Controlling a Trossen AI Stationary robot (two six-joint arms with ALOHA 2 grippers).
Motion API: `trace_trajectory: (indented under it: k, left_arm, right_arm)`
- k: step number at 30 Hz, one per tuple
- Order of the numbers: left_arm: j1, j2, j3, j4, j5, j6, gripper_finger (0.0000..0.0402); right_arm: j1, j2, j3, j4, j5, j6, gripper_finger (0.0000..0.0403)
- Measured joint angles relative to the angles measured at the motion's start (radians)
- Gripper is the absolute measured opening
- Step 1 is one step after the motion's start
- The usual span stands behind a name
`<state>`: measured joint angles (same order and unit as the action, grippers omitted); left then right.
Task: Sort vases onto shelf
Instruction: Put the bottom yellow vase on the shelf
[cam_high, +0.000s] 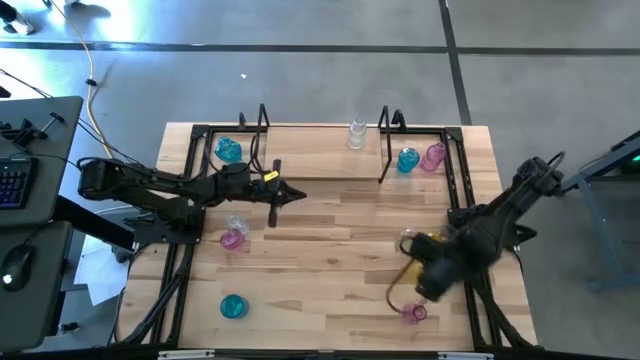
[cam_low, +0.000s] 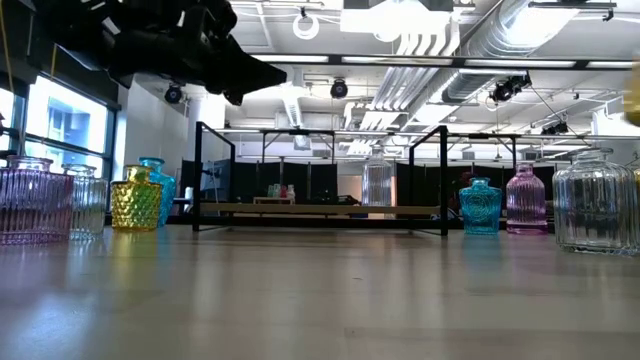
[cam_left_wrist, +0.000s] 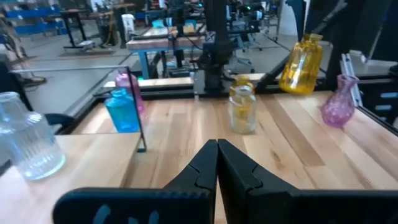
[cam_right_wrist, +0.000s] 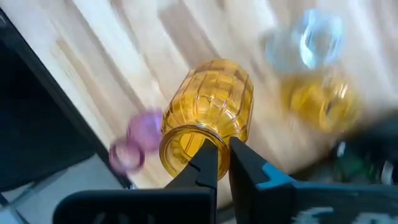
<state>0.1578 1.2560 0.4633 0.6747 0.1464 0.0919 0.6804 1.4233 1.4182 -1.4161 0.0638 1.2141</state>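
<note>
Yellow vase (cam_right_wrist: 208, 118) hangs clamped by its rim in your right gripper (cam_right_wrist: 217, 163), frame centre; your left gripper (cam_left_wrist: 217, 163) is closed, empty.

**Hidden, cropped, blurred**

Right arm is covering most of the yellow vase (cam_high: 425, 247) in the high view. Right wrist view is smearing the pink vase (cam_right_wrist: 138, 140) and a clear vase (cam_right_wrist: 309, 42). Low view's right edge is cropping a clear ribbed vase (cam_low: 597, 202); its left edge is cropping a pink ribbed vase (cam_low: 28, 203).
</note>
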Motion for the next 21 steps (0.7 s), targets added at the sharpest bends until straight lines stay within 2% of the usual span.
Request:
trace_trajectory:
  k: [9,16,21]
  left_arm:
    - [0.069,0.000,0.000,0.073,0.000,0.018,0.0000]
    - [0.114,0.000,0.000,0.060,0.000,0.041,0.0000]
    - [0.125,0.000,0.000,0.042,0.000,0.041,0.0000]
  right_arm:
    - [-0.386,0.032,0.000,0.176,-0.006,-0.467,0.0000]
    - [-0.654,0.192,0.000,0.340,-0.092,-0.812,0.0000]
    - [-0.774,0.299,0.006,0.401,-0.150,-0.974,0.0000]
